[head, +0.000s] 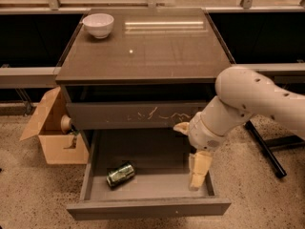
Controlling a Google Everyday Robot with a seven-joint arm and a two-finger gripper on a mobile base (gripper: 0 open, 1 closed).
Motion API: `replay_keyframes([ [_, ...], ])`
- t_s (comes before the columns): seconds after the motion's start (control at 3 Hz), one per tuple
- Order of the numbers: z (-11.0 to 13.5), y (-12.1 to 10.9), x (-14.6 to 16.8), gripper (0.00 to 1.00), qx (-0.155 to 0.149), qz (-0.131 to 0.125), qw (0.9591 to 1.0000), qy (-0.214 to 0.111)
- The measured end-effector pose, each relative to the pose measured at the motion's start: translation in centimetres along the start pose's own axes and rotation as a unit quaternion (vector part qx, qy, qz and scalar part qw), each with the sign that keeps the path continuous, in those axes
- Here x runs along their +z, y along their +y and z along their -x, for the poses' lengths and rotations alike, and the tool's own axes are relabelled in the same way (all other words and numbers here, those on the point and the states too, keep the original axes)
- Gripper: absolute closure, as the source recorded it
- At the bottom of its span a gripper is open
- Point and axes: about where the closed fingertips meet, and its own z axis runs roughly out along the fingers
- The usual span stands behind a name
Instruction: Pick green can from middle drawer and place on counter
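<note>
Speckled beige floor point(28, 199), dark window wall behind with a pale rail along the top. Drawer cabinet stood centre frame.

Counter point(152, 56): glossy, dark grey-brown, reflecting a light strip near the back edge. White bowl point(98, 25) sat upright at the far left corner.

Upper drawer front point(124, 116), the one with white scratch marks, was slightly out, with a dark gap above it.

Middle drawer point(147, 208) was pulled well out, with its flat grey floor exposed. Green can point(120, 174) lay on its side on the drawer floor, left of centre and near the front panel, long axis running slantwise, with one silvery end toward the left wall. It was touching nothing but the floor.

White arm point(248, 99) entered from the right, elbow beside the counter's right edge, wrist bent down in front of the scratched panel. Gripper point(196, 182) pointed down into the right side of the middle drawer, close to the right wall, tip apparently low over the drawer floor. It was well apart from the can and nothing was in its grasp. Whether the claw was wide or narrow could not be told from this angle.

Open cardboard box point(55, 144) sat on the floor just left of the cabinet. Black stand leg point(264, 147) was on the floor to the right.
</note>
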Motion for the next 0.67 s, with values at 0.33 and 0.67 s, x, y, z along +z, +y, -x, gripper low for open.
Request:
replay_keyframes([
  [0.33,-1.2,-1.3,5.8,0.0,-0.025,0.023,0.9993,-0.016],
  [0.67,-1.3,-3.7,12.7,0.0,-0.052,0.038,0.9973,-0.036],
])
